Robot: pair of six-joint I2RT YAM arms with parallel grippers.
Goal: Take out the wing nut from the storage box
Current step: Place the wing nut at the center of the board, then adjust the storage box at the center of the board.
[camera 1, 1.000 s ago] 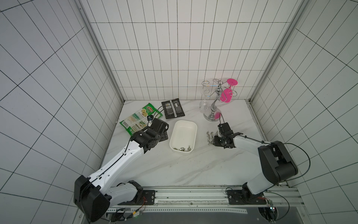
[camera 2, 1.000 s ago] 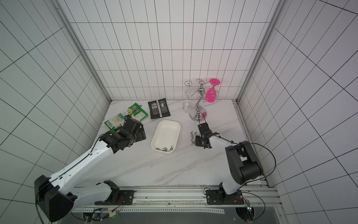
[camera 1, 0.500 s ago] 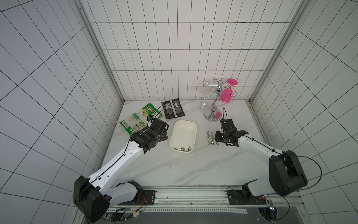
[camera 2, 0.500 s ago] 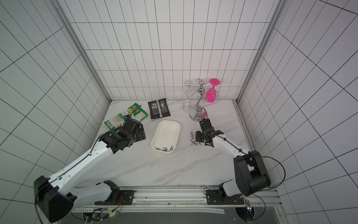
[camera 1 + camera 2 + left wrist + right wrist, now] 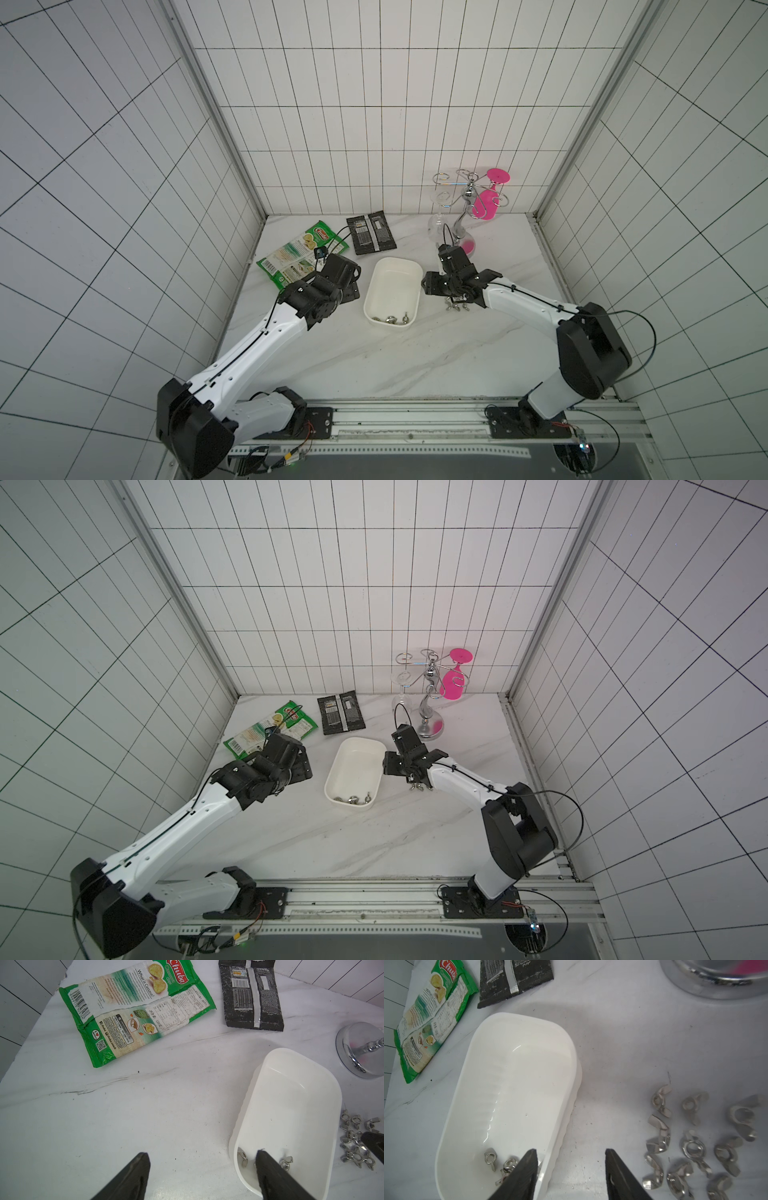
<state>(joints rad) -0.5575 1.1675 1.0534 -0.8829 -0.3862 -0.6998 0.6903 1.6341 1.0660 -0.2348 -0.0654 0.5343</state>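
Note:
The white storage box [image 5: 395, 286] [image 5: 355, 766] lies mid-table. A few wing nuts [image 5: 390, 319] [image 5: 490, 1158] sit at its near end. Several more wing nuts [image 5: 456, 307] [image 5: 691, 1136] lie in a pile on the table to its right. My right gripper [image 5: 571, 1151] [image 5: 432, 284] is open and empty beside the box's right wall. One finger hangs over the rim, the other over bare table. My left gripper [image 5: 202, 1153] [image 5: 351, 291] is open and empty just left of the box [image 5: 291, 1105].
A green snack packet [image 5: 301, 257] and a black packet [image 5: 371, 232] lie at the back left. A chrome glass rack [image 5: 465, 224] with a pink glass [image 5: 486, 203] and a clear glass [image 5: 436, 224] stands at the back right, close behind my right arm.
My right gripper has opened and swung left from the pile of wing nuts to the box's right wall. The left arm has not moved.

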